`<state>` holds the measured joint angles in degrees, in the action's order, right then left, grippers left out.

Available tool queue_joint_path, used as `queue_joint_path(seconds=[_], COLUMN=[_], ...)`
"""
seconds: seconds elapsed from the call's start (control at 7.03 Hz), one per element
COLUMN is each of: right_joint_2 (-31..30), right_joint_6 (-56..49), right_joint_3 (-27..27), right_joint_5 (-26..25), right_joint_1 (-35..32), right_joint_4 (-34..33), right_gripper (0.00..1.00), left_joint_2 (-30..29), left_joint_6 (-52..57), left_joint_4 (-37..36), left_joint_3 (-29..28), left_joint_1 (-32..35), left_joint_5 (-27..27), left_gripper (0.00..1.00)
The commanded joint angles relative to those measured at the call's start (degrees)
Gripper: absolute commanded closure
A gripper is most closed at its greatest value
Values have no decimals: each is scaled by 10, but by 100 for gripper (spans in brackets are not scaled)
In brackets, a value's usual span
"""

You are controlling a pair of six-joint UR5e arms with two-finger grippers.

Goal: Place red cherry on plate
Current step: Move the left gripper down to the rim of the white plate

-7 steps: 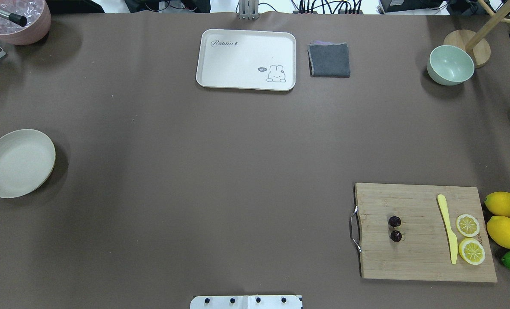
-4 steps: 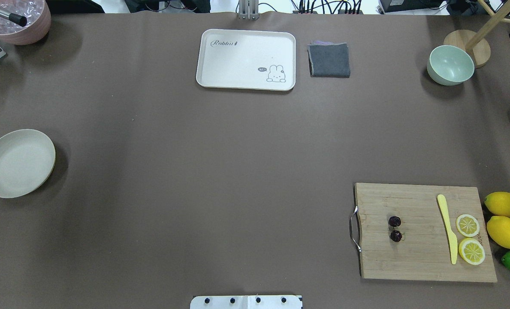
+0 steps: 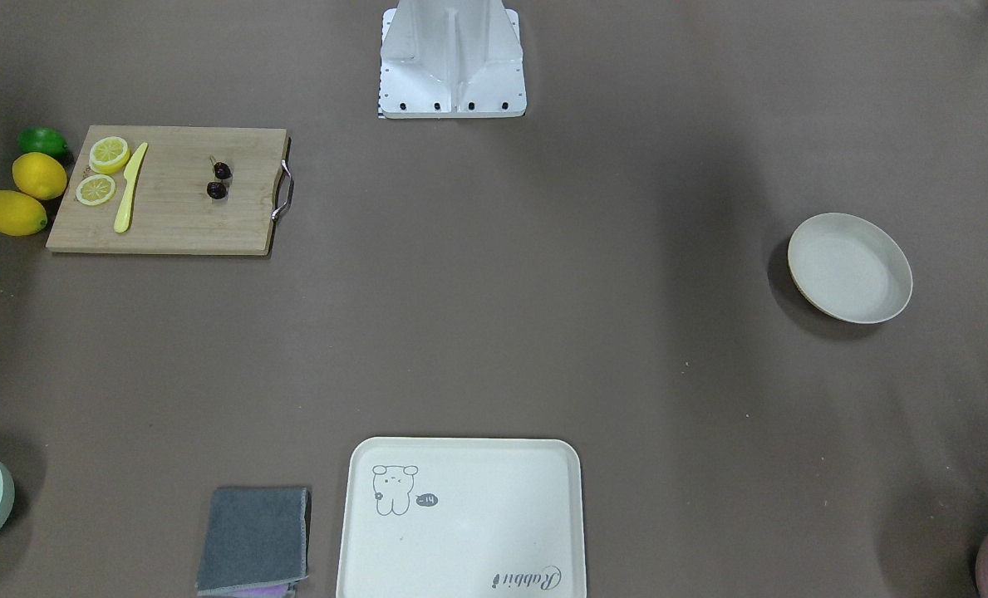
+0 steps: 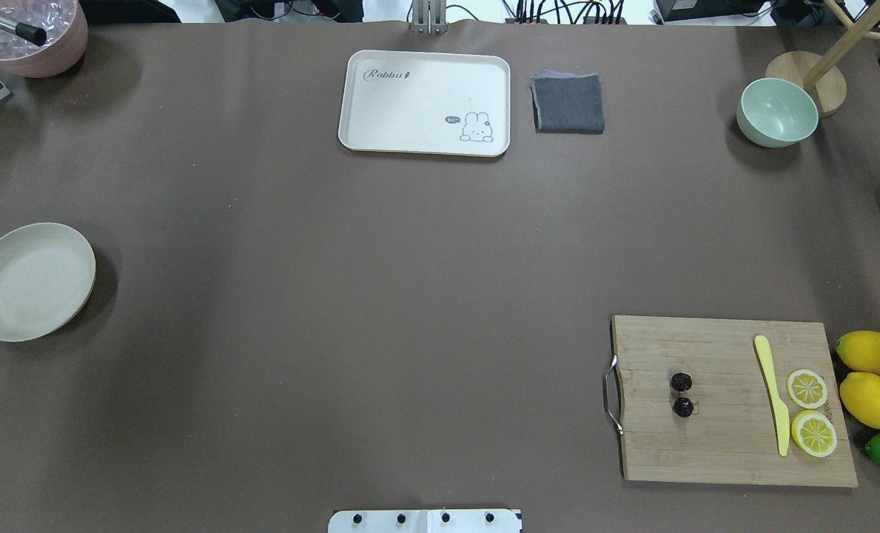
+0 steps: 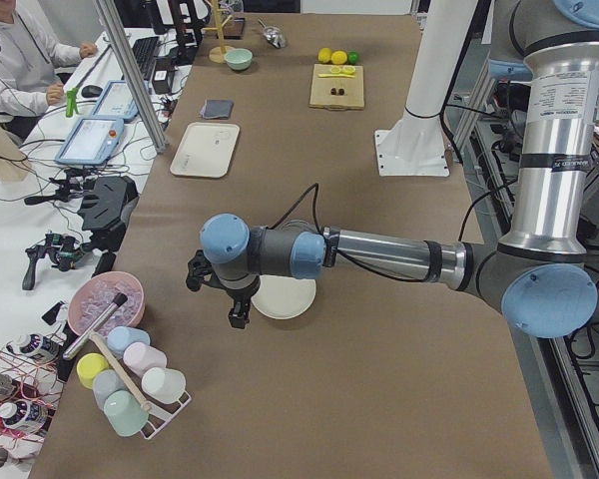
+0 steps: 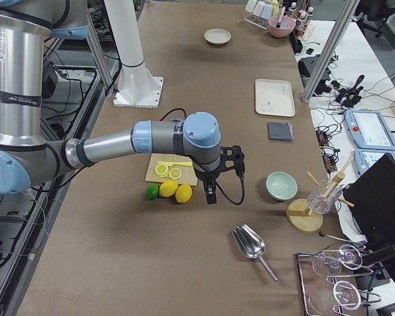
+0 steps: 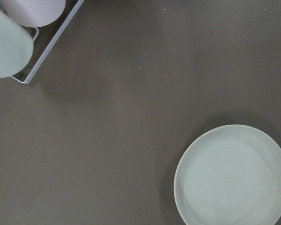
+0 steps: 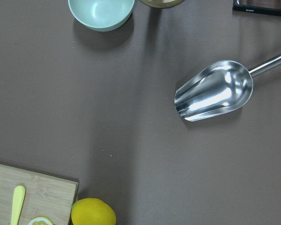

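Cherry (image 4: 682, 394) sits on the board (image 4: 706, 451), on its left part by the metal handle (image 4: 611, 394), at the right side of the desk (image 4: 410, 296). Its two little balls line up near to far. The right end effector (image 6: 224, 181) hangs past the lemons (image 4: 872, 400), so the cherry lies to its left, across the board. That arm is the closer one. The left end effector (image 5: 220, 294) hangs by the plate (image 4: 31, 281), way off at the left. The fingers of both are wide apart.
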<state>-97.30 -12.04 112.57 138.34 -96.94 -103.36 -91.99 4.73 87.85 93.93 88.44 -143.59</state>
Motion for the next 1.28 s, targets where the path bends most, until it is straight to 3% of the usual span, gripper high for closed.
queue_joint_path(seconds=[0.0,0.14,0.43,0.85,1.14], right_joint_2=[-1,-1,-5,-20,-27], right_joint_6=[0,0,0,-1,-1], right_joint_3=[3,2,3,16,19], right_joint_5=[0,0,0,1,1], right_joint_1=[0,0,0,0,1], right_joint_4=[0,0,0,0,0], right_gripper=[0,0,0,0,0], left_joint_2=[-2,-1,-3,-5,-11], left_joint_6=[12,13,8,2,-72], left_joint_4=[50,93,150,183,242], left_joint_3=[-51,-85,-134,-162,-167], left_joint_1=[-2,-12,-44,-63,-95], left_joint_5=[-89,-119,-117,-114,-110], left_gripper=[2,2,2,2,2])
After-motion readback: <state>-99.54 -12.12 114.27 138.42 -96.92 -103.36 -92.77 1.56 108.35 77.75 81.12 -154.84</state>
